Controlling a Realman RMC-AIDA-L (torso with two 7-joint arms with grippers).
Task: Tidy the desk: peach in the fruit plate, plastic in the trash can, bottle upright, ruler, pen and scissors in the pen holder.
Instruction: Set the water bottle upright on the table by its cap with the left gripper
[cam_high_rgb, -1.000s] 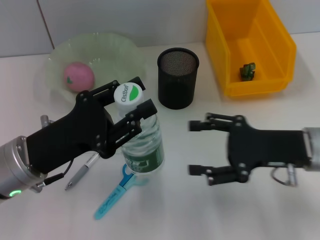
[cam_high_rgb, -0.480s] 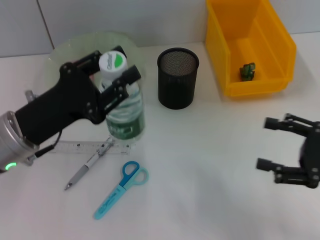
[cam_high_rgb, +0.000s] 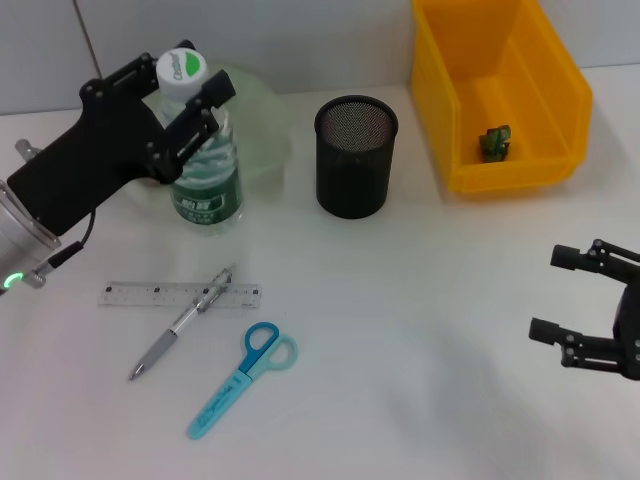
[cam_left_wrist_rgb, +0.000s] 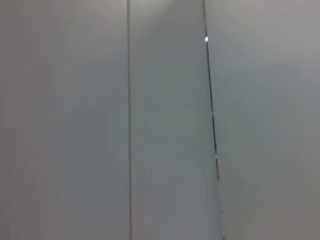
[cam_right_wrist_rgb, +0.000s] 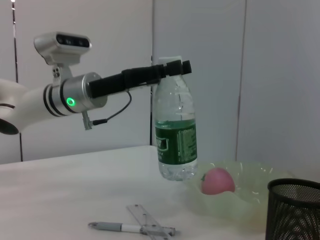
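At upper left of the head view, the left gripper (cam_high_rgb: 185, 105) clamps the neck of an upright water bottle (cam_high_rgb: 205, 175), held clear of the desk beside the fruit plate (cam_high_rgb: 262, 110). The bottle-righting step looks underway; next it likely needs lowering onto its base and release. The right gripper (cam_high_rgb: 590, 310) waits wide open at lower right.

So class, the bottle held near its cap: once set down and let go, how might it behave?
The bottle looks tall and narrow, so a nudge could tip it. It seems only part full, so the water may slosh and shift its balance. The left pincer grips it by the neck; the clear plastic is probably smooth, so it might slip.
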